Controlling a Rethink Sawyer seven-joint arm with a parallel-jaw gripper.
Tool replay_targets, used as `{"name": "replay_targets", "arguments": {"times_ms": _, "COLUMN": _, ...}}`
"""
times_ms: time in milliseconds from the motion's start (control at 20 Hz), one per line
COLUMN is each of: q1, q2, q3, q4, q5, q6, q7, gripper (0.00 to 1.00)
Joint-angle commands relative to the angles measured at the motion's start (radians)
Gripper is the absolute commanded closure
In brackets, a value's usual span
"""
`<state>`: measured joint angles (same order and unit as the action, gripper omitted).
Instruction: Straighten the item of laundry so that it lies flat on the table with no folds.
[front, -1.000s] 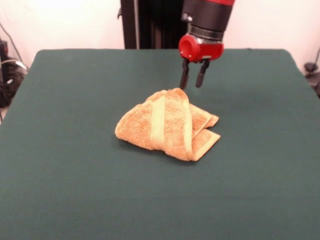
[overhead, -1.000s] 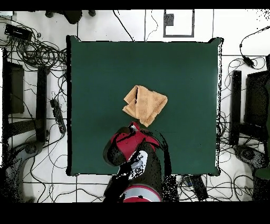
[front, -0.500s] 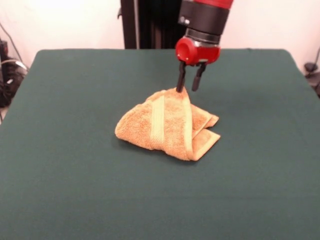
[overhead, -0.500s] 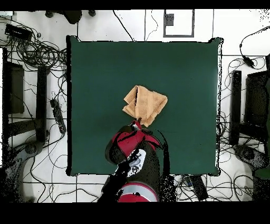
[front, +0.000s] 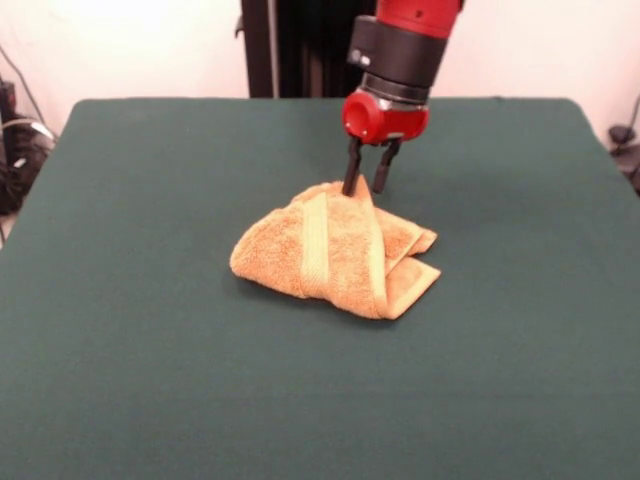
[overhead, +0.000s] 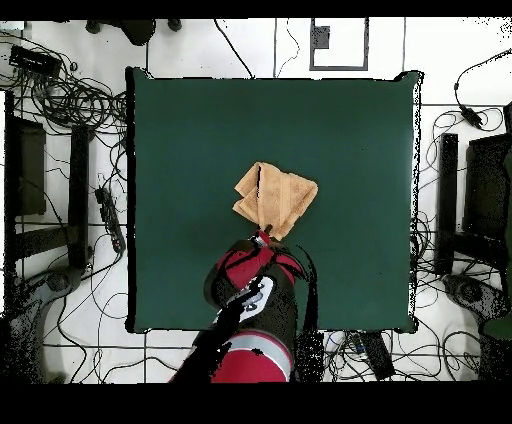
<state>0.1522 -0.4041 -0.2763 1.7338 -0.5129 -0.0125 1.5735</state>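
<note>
Folded towel (overhead: 275, 200) on green table (overhead: 180, 150)

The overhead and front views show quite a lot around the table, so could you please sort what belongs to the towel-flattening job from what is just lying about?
Belongs to the job:
- towel, folded over itself in layers
- table with the green surface
- gripper, open, its tips at the towel's far edge

Just lying about:
- cables on the floor
- dark equipment beside the table
</note>
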Motion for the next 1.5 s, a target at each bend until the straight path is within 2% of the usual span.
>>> {"name": "replay_targets", "arguments": {"times_ms": 50, "q1": 0.007, "q2": 0.044, "q3": 0.053, "q4": -0.072, "q5": 0.049, "q6": 0.006, "q7": 0.152, "gripper": 0.00}}
{"name": "replay_targets", "arguments": {"times_ms": 400, "q1": 0.009, "q2": 0.058, "q3": 0.065, "q4": -0.085, "q5": 0.049, "q6": 0.055, "q7": 0.137, "gripper": 0.00}}
{"name": "replay_targets", "arguments": {"times_ms": 450, "q1": 0.011, "q2": 0.057, "q3": 0.064, "q4": -0.086, "q5": 0.049, "q6": 0.058, "q7": 0.136, "gripper": 1.00}}
{"name": "replay_targets", "arguments": {"times_ms": 1300, "q1": 0.020, "q2": 0.045, "q3": 0.063, "q4": -0.087, "q5": 0.051, "q6": 0.063, "q7": 0.138, "gripper": 1.00}}
{"name": "replay_targets", "arguments": {"times_ms": 1400, "q1": 0.017, "q2": 0.036, "q3": 0.062, "q4": -0.081, "q5": 0.051, "q6": 0.057, "q7": 0.141, "gripper": 1.00}}
{"name": "replay_targets", "arguments": {"times_ms": 1500, "q1": -0.024, "q2": -0.016, "q3": 0.110, "q4": -0.047, "q5": 0.037, "q6": 0.087, "q7": 0.114, "gripper": 1.00}}
